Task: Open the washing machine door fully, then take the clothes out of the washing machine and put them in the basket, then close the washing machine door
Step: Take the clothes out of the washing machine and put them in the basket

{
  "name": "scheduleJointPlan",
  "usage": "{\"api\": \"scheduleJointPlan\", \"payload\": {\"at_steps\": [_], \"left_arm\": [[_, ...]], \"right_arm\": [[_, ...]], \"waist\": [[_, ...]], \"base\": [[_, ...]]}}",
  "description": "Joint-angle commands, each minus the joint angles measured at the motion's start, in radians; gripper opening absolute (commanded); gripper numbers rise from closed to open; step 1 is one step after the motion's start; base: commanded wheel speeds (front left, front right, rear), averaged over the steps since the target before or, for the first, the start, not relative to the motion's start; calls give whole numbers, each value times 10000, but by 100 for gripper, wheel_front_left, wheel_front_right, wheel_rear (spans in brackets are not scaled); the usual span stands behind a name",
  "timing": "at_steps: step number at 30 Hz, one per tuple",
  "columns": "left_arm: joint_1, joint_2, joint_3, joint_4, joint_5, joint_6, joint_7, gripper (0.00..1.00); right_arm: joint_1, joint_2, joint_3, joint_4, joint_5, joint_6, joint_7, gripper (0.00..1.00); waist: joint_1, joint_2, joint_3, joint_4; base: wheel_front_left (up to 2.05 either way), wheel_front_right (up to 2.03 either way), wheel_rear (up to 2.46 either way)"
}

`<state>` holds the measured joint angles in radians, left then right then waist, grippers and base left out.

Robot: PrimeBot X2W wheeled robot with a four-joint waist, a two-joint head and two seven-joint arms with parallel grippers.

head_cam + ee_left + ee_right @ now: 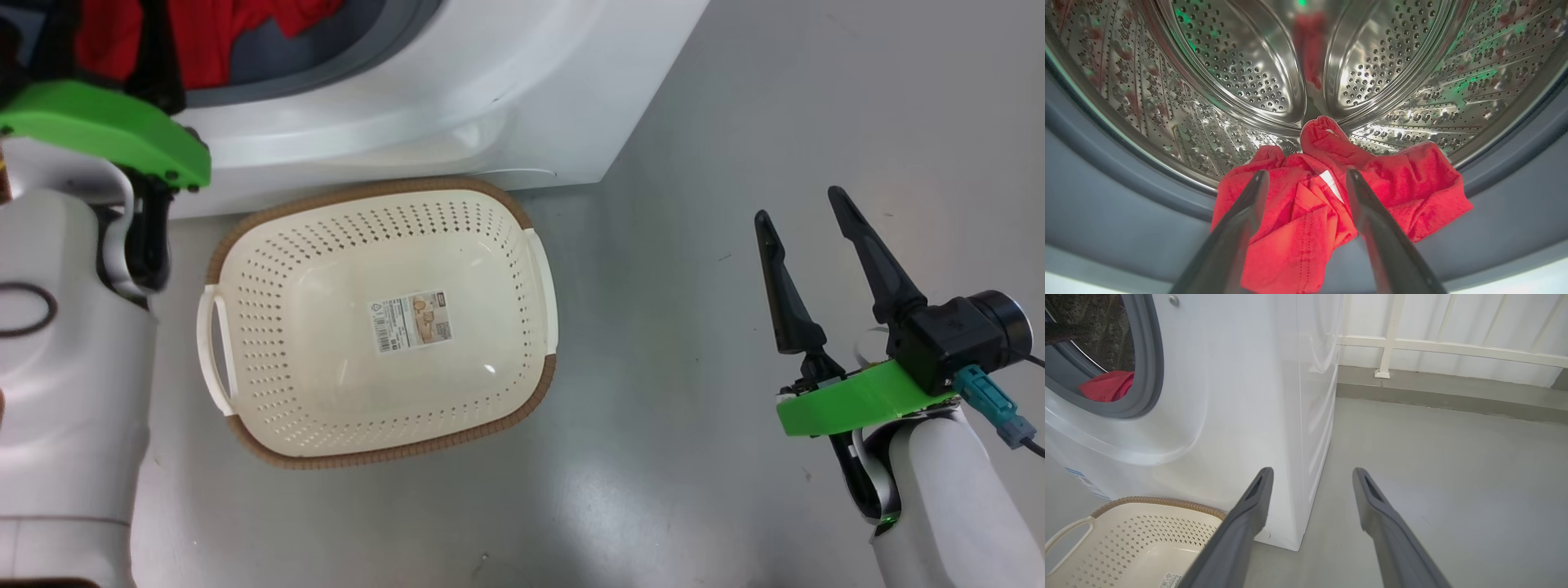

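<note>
The white washing machine (457,90) stands open, and its door is out of view. Red clothes (1412,183) lie at the front of the steel drum (1241,69) and spill over the grey rubber ring (1106,196). My left gripper (1306,175) is open inside the opening, both fingers in front of the red heap, gripping nothing. The same clothes (220,33) show at the top left of the head view. On the floor in front of the machine sits the cream basket (269,208), with nothing in it. My right gripper (800,204) hangs open over bare floor to the basket's right.
Grey floor (694,408) stretches right of the basket and the machine. A white railing (1392,339) over a low grey kerb runs behind the machine's right side. My left forearm (65,367) rises close beside the basket's left handle.
</note>
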<state>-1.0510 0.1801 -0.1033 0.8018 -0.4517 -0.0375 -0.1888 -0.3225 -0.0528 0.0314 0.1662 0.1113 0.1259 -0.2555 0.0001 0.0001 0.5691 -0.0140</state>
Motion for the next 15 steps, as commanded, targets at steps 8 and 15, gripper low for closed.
{"api": "scheduleJointPlan", "payload": {"at_steps": [8, 15], "left_arm": [[-1256, 888, -92, 1158, 154, 7, 814, 100], [-1945, 1269, -508, 2343, 454, -21, 1743, 100]], "right_arm": [[-153, 26, 318, -122, -87, 48, -63, 100], [-194, 26, 381, -62, 48, 48, -63, 100]], "waist": [[-1, -1, 125, -246], [-1, -1, 257, -565]], "base": [[0, 0, 0], [0, 0, 0]]}}
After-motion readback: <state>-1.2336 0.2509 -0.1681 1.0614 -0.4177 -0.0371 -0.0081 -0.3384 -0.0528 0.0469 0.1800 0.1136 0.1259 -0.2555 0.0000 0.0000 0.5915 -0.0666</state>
